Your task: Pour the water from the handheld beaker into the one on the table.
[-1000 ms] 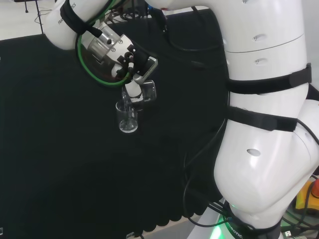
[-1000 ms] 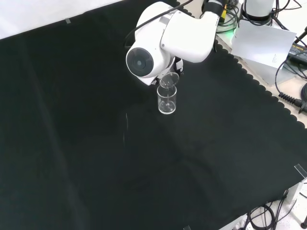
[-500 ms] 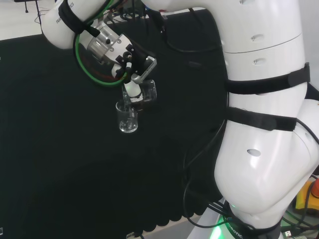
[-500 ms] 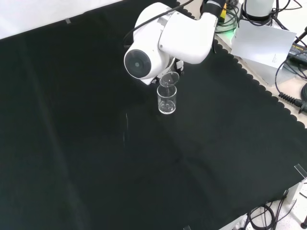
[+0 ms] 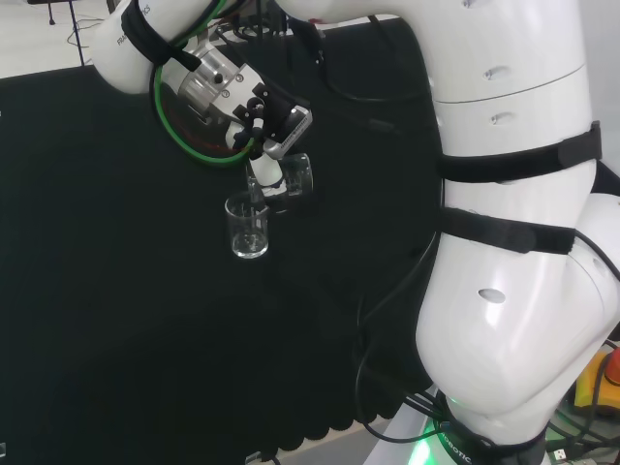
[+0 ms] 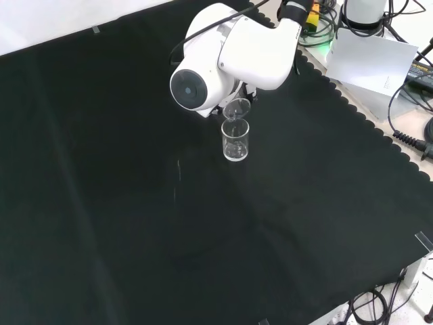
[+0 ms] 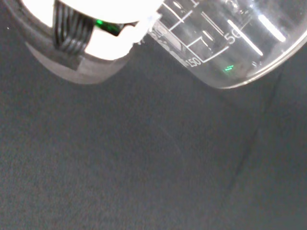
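Note:
A clear glass beaker stands upright on the black cloth. Just above and to its right in the head view, the hand is shut on a second clear beaker, which is tipped with its mouth over the standing beaker's rim. The wrist view has the held beaker close up, with printed scale marks, beside a blurred white part of the hand. I cannot tell how much water either beaker holds.
The arm's big white links stand at the right of the head view, and a white link with a round grey cap hangs over the hand in the front view. Cables and a white box lie beyond the cloth's scalloped edge.
The wrist has turned and shifted slightly right in the head view, carrying the held beaker with it. The standing beaker has not moved.

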Controlling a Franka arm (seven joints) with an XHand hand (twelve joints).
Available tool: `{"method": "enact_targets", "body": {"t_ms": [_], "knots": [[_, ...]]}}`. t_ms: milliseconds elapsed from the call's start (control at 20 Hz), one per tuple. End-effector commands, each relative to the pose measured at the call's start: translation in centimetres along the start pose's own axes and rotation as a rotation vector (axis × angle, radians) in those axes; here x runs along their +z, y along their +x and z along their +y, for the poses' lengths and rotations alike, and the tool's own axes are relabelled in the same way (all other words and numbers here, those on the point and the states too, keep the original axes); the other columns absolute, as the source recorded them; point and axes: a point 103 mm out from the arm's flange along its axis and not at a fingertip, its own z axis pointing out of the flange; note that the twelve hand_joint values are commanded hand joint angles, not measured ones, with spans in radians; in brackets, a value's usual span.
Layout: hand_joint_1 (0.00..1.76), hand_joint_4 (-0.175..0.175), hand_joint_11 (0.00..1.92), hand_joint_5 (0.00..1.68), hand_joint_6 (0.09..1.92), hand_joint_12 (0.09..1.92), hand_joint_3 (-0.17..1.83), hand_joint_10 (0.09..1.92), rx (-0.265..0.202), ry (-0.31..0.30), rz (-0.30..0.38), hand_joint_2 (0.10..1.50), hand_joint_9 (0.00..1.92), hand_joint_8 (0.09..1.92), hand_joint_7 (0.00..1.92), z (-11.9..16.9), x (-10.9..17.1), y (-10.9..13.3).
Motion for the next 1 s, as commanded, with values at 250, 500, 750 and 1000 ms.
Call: {"method": "enact_targets", "body": {"t_ms": [250, 500, 750, 1000], "knots": [[1.32, -0.175, 1.50, 1.53, 0.09, 0.62, -0.17, 0.09, 0.001, 0.014, -0.008, 1.01, 1.74, 0.09, 1.57, -0.1, 0.0, -0.3], [1.32, -0.175, 1.50, 1.53, 0.09, 0.62, -0.17, 0.09, 0.007, 0.012, -0.025, 1.01, 1.74, 0.09, 1.57, -0.6, -1.1, 1.2], [1.32, -0.175, 1.50, 1.53, 0.09, 0.62, -0.17, 0.09, -0.002, 0.016, -0.013, 1.01, 1.74, 0.09, 1.57, -0.2, -0.3, -0.1], [1.32, -0.175, 1.50, 1.53, 0.09, 0.62, -0.17, 0.09, 0.009, 0.018, -0.027, 1.01, 1.74, 0.09, 1.57, -0.9, -1.4, 1.6]]}}
